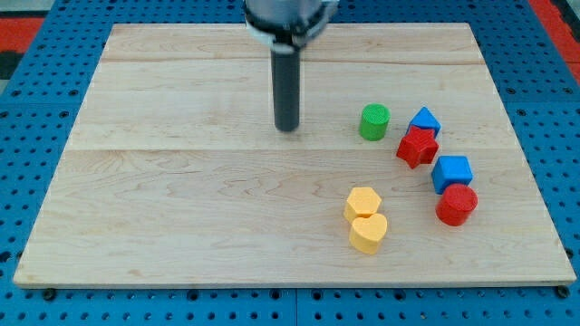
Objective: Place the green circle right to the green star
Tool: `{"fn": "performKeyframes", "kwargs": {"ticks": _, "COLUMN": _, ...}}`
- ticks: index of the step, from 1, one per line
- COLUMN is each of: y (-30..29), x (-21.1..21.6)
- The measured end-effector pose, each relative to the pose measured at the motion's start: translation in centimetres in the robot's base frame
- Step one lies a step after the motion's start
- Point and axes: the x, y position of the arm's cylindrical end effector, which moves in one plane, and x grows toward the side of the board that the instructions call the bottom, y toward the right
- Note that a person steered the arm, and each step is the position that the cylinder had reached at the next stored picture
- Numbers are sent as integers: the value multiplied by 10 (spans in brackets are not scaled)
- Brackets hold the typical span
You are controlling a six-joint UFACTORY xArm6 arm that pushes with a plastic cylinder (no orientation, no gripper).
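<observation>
hovering my tip left of green circle | no jaws, rod only | green star unseen | risk: shoving circle into red star

You can't see the arm's upper part; the view's top edge cuts it off. The blue block at the view's right is partly covered by the red star, but you can still tell it's a triangular prism.
</observation>
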Motion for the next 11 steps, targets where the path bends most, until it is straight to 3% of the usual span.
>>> {"fn": "performKeyframes", "kwargs": {"ticks": 1, "y": 72, "x": 7}}
{"fn": "performKeyframes", "kwargs": {"ticks": 2, "y": 104, "x": -7}}
{"fn": "performKeyframes", "kwargs": {"ticks": 3, "y": 106, "x": -16}}
{"fn": "performKeyframes", "kwargs": {"ticks": 7, "y": 116, "x": -127}}
{"fn": "performKeyframes", "kwargs": {"ticks": 9, "y": 134, "x": -97}}
{"fn": "performKeyframes", "kwargs": {"ticks": 11, "y": 167, "x": -158}}
